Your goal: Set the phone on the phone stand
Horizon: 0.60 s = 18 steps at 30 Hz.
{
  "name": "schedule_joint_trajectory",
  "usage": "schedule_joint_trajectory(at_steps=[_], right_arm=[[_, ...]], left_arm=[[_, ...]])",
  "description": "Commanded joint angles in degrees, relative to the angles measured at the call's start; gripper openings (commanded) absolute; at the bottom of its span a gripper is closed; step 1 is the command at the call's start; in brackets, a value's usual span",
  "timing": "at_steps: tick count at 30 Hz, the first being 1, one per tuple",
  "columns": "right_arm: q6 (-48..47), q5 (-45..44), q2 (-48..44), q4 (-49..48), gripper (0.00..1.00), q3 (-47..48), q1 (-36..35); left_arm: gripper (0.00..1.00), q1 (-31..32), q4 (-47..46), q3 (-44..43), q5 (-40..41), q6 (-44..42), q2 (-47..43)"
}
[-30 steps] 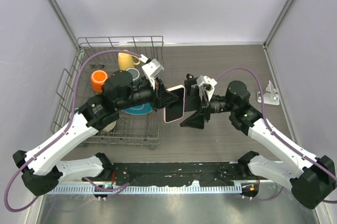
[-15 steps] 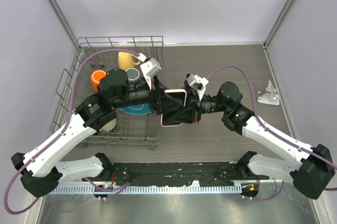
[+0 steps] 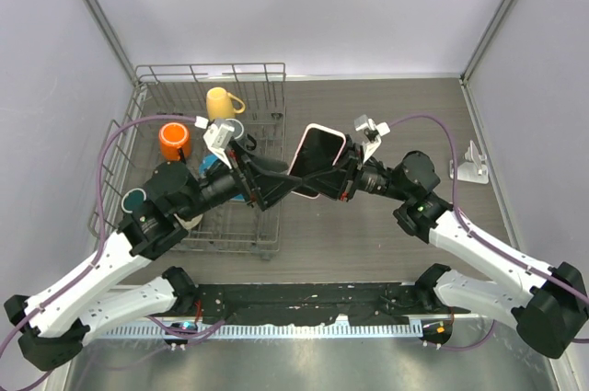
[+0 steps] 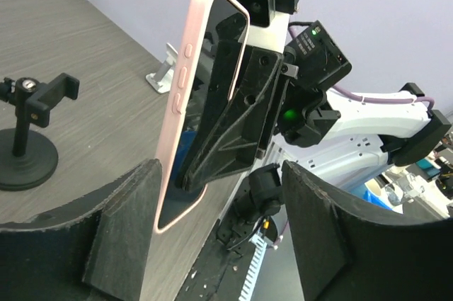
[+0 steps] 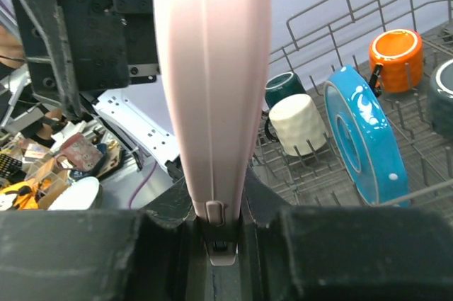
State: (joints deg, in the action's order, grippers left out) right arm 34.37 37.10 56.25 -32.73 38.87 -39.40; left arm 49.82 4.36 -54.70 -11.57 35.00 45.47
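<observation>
**Phone held aloft by the right gripper, left fingers spread beside it**

From the overhead camera I saw both arms reaching in toward the middle of the table (image 3: 396,235), elbows raised and wrists angled at each other. The right gripper (image 3: 331,179) came in from the right and the left gripper (image 3: 281,181) from the dish rack (image 3: 184,71) side.

The right gripper was clamped on the phone (image 3: 317,156). On its wrist camera the phone stood edge-on, its lower end pinched tight between the two black pads. The left wrist camera showed one of those fingers (image 4: 233,117), a ribbed, triangular black plastic piece, pressed flat against the glass.

The left gripper's fingers (image 4: 124,244) were spread wide. They were thick, curved and matte black, and the phone's bottom corner dipped between them close to one finger. I could not tell whether it touched that finger.

The phone was a slim slab with a dark glossy screen in a smooth pale pink case with rounded corners. It was held off the table, upright and slightly tilted.

The phone stand (image 4: 28,142) stood on the grey wood-grain tabletop, well apart from the phone. It had a flat silvery base and a slanted upright.

In the wire rack sat a glossy blue plate (image 5: 361,138) on edge, a cream mug (image 5: 297,124), a teal mug (image 5: 285,88), an orange mug (image 3: 173,141) and a yellow mug (image 3: 219,102).
</observation>
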Motion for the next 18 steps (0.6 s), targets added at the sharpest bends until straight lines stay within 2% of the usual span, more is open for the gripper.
schedule_joint_trajectory(at_steps=[1,6,11,13,14,18], right_arm=[[4.6,1.5,1.1,-12.2,0.0,1.6,-0.1],[6.3,3.9,2.1,-15.1,0.0,1.3,-0.1],[6.7,5.2,1.1,-16.9,0.0,0.6,-0.1],[6.6,5.7,0.6,-16.8,0.01,0.5,-0.1],[6.5,5.9,0.5,-16.7,0.0,0.6,-0.1],[6.7,6.6,0.9,-16.6,0.0,0.8,-0.1]], left_arm=[[0.7,0.1,-9.5,0.6,-1.3,3.4,1.2],[0.57,0.2,-10.5,-0.3,-2.4,3.8,3.4],[0.51,0.1,-9.9,-0.1,-0.4,3.8,3.1],[0.54,0.1,-10.1,0.7,1.1,3.8,2.2],[0.61,0.1,-10.0,1.1,2.9,3.8,1.8],[0.76,0.2,-9.3,1.7,4.5,4.4,1.5]])
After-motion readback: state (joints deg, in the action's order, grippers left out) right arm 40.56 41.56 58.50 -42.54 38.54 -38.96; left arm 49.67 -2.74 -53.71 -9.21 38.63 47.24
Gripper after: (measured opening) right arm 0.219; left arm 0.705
